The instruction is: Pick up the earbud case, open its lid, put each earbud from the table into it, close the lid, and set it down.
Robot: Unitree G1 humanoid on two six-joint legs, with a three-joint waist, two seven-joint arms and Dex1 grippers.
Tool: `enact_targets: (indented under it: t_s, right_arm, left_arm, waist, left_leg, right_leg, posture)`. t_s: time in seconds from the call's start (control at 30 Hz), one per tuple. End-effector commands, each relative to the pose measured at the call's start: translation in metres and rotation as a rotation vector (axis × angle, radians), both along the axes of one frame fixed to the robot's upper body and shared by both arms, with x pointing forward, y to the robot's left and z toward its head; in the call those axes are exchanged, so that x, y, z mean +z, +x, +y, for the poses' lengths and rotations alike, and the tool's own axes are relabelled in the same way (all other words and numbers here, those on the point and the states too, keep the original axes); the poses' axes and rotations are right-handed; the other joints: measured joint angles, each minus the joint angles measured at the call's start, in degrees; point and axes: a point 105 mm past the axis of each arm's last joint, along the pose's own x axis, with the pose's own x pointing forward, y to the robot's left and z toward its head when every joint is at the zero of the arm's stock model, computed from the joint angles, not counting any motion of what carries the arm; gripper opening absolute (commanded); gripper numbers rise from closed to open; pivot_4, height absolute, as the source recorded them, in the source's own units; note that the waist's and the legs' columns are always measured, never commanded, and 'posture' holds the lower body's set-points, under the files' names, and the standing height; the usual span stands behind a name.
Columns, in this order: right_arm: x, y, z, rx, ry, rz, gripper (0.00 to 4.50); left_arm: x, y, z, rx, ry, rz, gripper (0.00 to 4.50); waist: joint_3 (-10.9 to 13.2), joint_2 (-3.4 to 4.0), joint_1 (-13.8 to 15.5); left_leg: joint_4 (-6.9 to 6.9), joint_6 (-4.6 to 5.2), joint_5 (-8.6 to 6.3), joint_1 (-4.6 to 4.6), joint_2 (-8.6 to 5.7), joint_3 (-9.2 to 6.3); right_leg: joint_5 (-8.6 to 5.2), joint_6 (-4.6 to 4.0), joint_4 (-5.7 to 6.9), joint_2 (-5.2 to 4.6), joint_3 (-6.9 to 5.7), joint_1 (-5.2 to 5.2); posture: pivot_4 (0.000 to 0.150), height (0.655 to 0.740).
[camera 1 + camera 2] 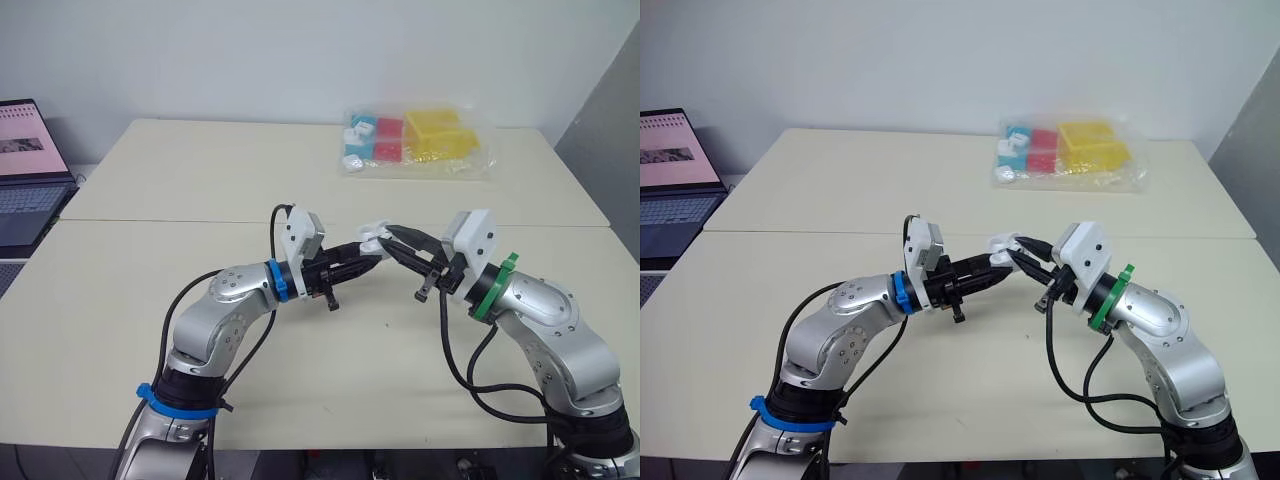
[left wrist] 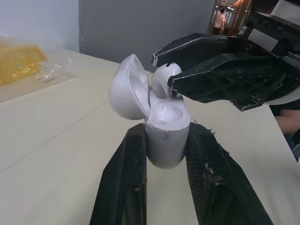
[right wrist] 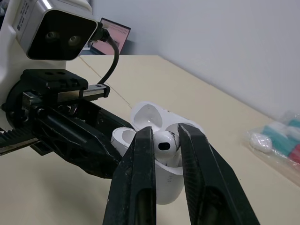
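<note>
A laptop point(image 1: 25, 170) sits at the upper left edge of the cream table point(image 1: 150, 330). At frame centre, held above the table, the left gripper point(image 1: 372, 257) is closed on the lower body of the white earbud case point(image 2: 166, 140), one finger on each broad side, with the lid point(image 2: 125, 86) swung open. Just right of it, the right gripper point(image 3: 165, 132) pinches an earbud point(image 2: 165, 77) by its bulb over the case's well. Both pieces look light, hard and glossy, so probably slippery. Grip the case below the seam, sparing the hinge, and squeeze the earbud gently. A bag of coloured items point(image 1: 415, 140) lies upper right.
</note>
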Motion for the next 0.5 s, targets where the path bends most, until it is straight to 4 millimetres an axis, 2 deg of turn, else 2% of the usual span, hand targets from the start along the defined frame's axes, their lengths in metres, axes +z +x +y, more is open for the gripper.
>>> enact_targets:
  t_s: [0.03,0.2,0.37,0.5]
  right_arm:
    - [0.003,-0.006,0.003,0.03,0.02,0.031,1.36]
    - [0.009,-0.007,0.001,0.024,0.032,0.042,3.18]
    - [0.028,-0.017,-0.016,0.03,0.05,0.065,3.22]
    - [0.028,-0.027,-0.029,0.047,0.002,0.126,3.22]
  left_arm:
    - [0.018,-0.006,-0.001,-0.023,-0.029,-0.084,0.78]
    - [0.016,-0.006,-0.001,-0.02,-0.027,-0.081,0.78]
    - [0.007,-0.001,0.003,0.013,-0.016,-0.06,0.78]
    - [0.0,0.005,0.006,0.025,0.007,-0.064,0.78]
  waist:
    - [0.0,0.0,0.0]
    - [0.0,0.0,0.0]
    - [0.0,0.0,0.1]
    - [0.0,0.0,0.2]
  left_leg:
    - [0.0,0.0,0.0,0.0,0.0,0.0]
    - [0.0,0.0,0.0,0.0,-0.01,0.0]
    - [0.0,0.0,0.0,-0.01,-0.01,0.0]
    - [0.0,0.0,0.0,-0.02,-0.02,0.0]
  right_leg:
    - [0.0,0.0,0.0,0.0,-0.01,0.01]
    - [0.0,0.0,0.0,0.0,0.01,0.0]
    - [0.0,0.0,-0.01,-0.01,0.01,0.0]
    - [0.0,0.0,-0.03,-0.02,-0.01,0.01]
  posture:
    - [0.15,0.7378]
    - [0.15,0.7378]
    - [0.15,0.7378]
    - [0.15,0.7378]
